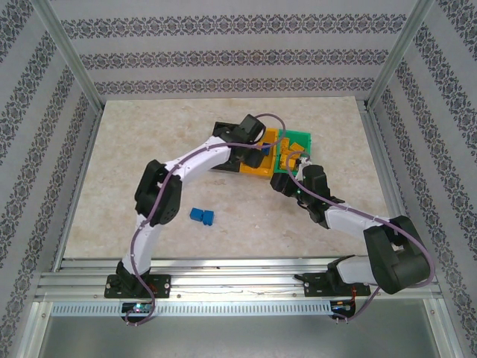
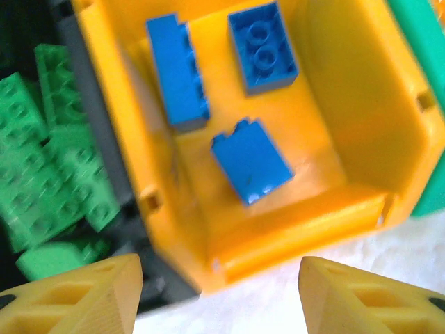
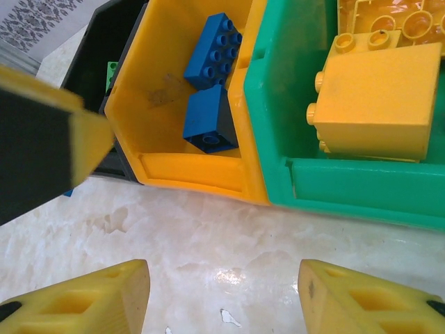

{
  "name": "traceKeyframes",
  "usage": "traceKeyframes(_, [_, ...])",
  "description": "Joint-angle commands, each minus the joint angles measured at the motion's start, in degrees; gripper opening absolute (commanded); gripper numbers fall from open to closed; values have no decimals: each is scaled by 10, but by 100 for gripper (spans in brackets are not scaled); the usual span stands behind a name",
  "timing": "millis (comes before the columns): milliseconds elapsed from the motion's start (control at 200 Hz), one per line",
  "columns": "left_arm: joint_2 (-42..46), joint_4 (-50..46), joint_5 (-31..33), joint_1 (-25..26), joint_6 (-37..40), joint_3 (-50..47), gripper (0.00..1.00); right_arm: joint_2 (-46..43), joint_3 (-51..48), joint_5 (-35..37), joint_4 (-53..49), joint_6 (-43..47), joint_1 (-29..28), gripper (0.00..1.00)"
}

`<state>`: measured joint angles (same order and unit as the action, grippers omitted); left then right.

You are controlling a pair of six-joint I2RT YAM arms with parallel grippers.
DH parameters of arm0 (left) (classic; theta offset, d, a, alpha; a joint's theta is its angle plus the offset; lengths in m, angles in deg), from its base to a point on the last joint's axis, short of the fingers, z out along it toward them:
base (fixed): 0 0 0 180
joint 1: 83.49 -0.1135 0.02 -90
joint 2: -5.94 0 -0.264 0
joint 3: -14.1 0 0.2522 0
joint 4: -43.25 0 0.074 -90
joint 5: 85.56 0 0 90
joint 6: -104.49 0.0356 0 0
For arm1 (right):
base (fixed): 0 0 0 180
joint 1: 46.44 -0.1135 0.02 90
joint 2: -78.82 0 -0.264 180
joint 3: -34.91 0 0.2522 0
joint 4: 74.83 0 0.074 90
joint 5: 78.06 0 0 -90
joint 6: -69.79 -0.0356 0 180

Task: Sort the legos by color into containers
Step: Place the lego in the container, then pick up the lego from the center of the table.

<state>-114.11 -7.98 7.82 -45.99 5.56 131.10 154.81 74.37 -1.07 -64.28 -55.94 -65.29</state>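
The three joined containers sit mid-table: a black bin (image 1: 222, 134), an orange bin (image 1: 270, 139) and a green bin (image 1: 301, 140). My left gripper (image 2: 221, 299) hangs open and empty over the orange bin's near rim (image 2: 299, 229). Three blue legos (image 2: 250, 158) lie inside that bin. Green legos (image 2: 42, 174) fill the black bin (image 2: 104, 139). My right gripper (image 3: 222, 299) is open and empty above bare table in front of the orange bin (image 3: 188, 174) and green bin (image 3: 361, 184). Yellow legos (image 3: 375, 101) rest in the green bin. Two blue legos (image 1: 202, 216) lie loose on the table.
The left arm's finger (image 3: 42, 139) juts in at the left of the right wrist view, close to the black bin (image 3: 104, 35). Both arms (image 1: 194, 160) converge at the bins. A metal frame and patterned walls enclose the marble table (image 1: 149, 134).
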Motion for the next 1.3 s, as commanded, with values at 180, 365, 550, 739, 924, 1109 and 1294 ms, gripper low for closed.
traceKeyframes(180, [171,97,50,-60,5,-200,60,-4,-8,-12,23,-2,4,59])
traceKeyframes(365, [210,105,43,-117,3,-271,61,-3,-7,-16,24,-2,2,59])
traceKeyframes(550, [206,104,29,-174,-1,-307,63,-8,-10,-14,24,-3,-3,59])
traceKeyframes(739, [184,87,34,-205,1,-307,70,-7,-5,-6,24,3,-27,59])
traceKeyframes(924, [140,70,24,-236,15,-279,70,-4,-2,-2,24,6,-40,59])
traceKeyframes(1109, [95,64,-28,-254,10,-253,69,-8,-2,3,19,10,-41,59])
traceKeyframes(1294, [63,62,-56,-255,7,-234,63,-15,-4,8,15,13,-41,59])
